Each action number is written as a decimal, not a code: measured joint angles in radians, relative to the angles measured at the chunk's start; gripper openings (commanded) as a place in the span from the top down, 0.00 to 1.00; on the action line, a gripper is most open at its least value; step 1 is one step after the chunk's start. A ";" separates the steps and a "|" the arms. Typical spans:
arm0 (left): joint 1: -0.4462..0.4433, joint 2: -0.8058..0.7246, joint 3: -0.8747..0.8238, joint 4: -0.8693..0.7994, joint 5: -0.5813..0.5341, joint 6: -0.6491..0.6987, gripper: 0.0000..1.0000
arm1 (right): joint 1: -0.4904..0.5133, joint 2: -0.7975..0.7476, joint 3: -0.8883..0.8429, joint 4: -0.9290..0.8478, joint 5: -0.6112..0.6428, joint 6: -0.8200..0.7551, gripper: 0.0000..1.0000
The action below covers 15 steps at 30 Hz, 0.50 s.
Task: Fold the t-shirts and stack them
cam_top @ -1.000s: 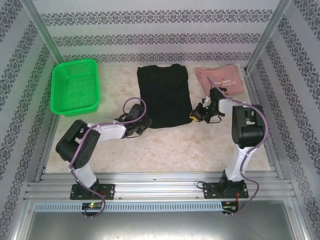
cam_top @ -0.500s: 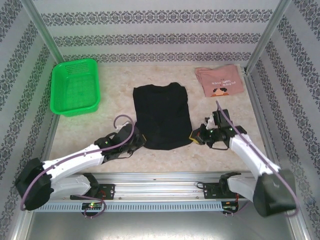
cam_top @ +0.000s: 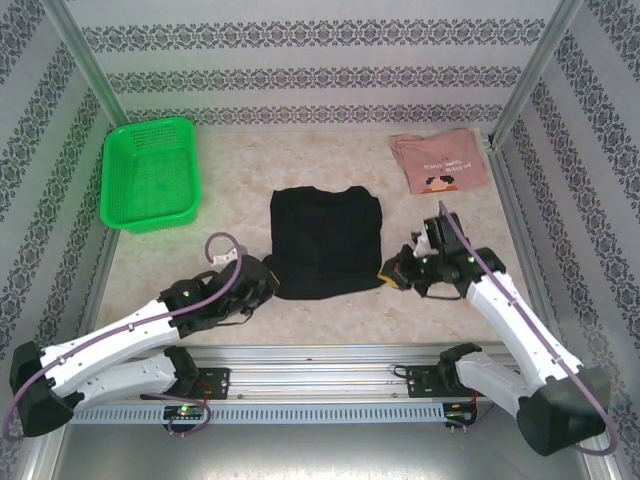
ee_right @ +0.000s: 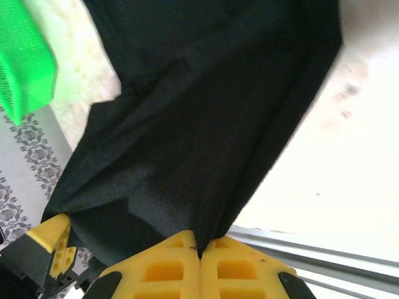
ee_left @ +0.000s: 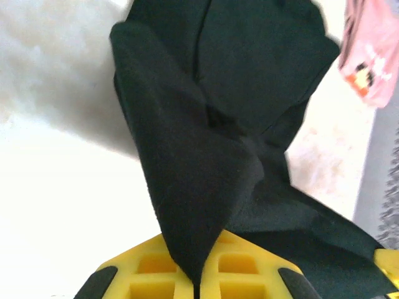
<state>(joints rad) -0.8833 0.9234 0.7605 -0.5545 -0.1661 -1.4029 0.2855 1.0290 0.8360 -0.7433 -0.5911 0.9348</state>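
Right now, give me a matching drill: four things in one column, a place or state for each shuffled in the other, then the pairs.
Things
1. black t-shirt
2. pink t-shirt
3. green basket
4. left gripper

Places or states
A. far left of the table
B. shut on a near corner of the black t-shirt
C. far right of the table
D. middle of the table

Pairs: 1-D, 2-C, 3-A, 4-B
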 measured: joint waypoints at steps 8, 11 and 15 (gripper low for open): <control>0.261 0.123 0.116 0.037 0.124 0.128 1.00 | -0.030 0.283 0.248 0.022 0.000 -0.081 1.00; 0.349 0.219 0.148 0.090 0.209 0.172 1.00 | -0.055 0.395 0.325 0.023 -0.001 -0.110 1.00; 0.425 0.346 0.181 0.162 0.303 0.211 1.00 | -0.084 0.525 0.413 0.033 0.000 -0.137 1.00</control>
<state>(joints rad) -0.4583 1.2690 0.9417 -0.3923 0.1371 -1.1915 0.2012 1.5543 1.2491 -0.7101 -0.5907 0.7982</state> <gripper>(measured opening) 0.068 0.064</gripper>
